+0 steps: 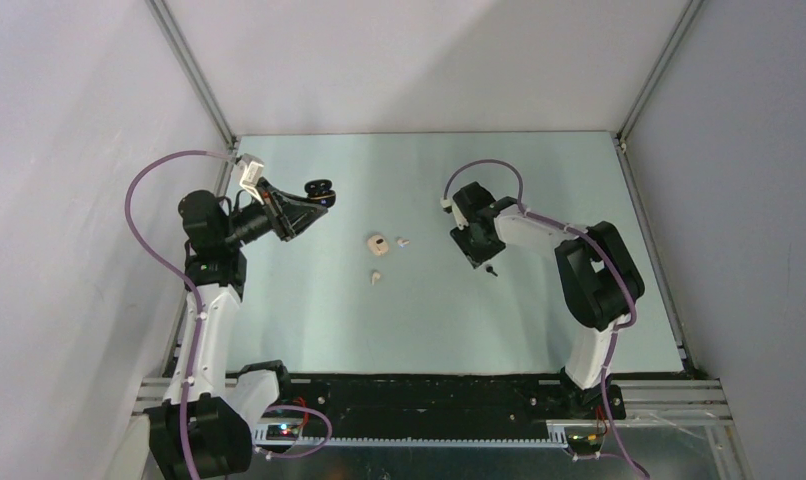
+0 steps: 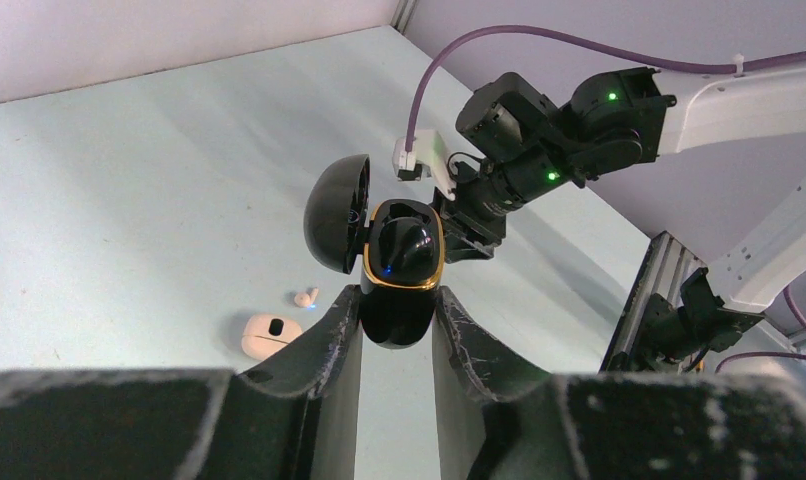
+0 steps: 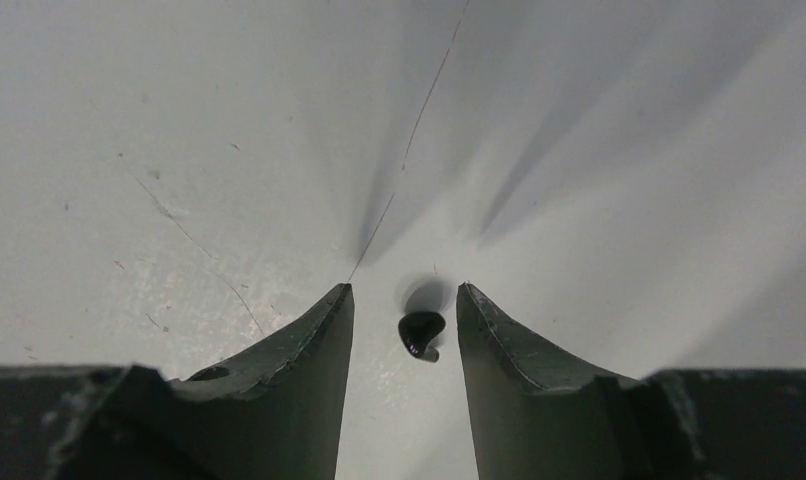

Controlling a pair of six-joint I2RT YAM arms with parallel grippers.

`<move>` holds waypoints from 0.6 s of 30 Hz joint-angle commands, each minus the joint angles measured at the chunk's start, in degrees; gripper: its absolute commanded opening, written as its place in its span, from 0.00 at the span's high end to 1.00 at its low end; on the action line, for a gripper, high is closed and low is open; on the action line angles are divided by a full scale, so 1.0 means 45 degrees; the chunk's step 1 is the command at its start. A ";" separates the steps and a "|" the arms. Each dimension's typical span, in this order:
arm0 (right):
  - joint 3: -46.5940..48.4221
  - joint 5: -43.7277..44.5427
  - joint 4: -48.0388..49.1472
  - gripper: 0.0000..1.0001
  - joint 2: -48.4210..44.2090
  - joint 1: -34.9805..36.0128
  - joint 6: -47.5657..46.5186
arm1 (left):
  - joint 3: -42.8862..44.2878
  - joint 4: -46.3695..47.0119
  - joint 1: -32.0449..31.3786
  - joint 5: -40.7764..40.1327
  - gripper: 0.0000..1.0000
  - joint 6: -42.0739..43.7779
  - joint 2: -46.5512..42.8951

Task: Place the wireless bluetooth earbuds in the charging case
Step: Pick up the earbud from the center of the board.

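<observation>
From above, I see my left gripper (image 1: 314, 193) holding the black charging case (image 1: 324, 184) over the table's (image 1: 309, 330) far left. A beige case (image 1: 378, 243) lies mid-table.

Left wrist — fingers (image 2: 329, 340) clamp the case's base, and it is hinged open.

Right wrist — my right gripper (image 3: 404, 292) is parted around a black earbud (image 3: 421, 333) on the table, not touching it.

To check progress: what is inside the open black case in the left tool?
Inside the black case, within its gold rim, a glossy black rounded shape and a small blue light show. The left tool covers its lower part.
</observation>
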 commanded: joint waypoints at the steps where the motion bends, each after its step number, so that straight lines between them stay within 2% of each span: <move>1: 0.0437 0.0176 -0.0689 0.53 0.0054 0.0022 0.0441 | 0.0012 0.0280 0.0077 -0.0061 1.00 0.0161 -0.0238; 18: 0.0155 0.0324 -0.0764 0.60 0.0509 -0.0121 0.0225 | -0.0080 0.0277 0.0085 -0.0047 1.00 0.0158 -0.0325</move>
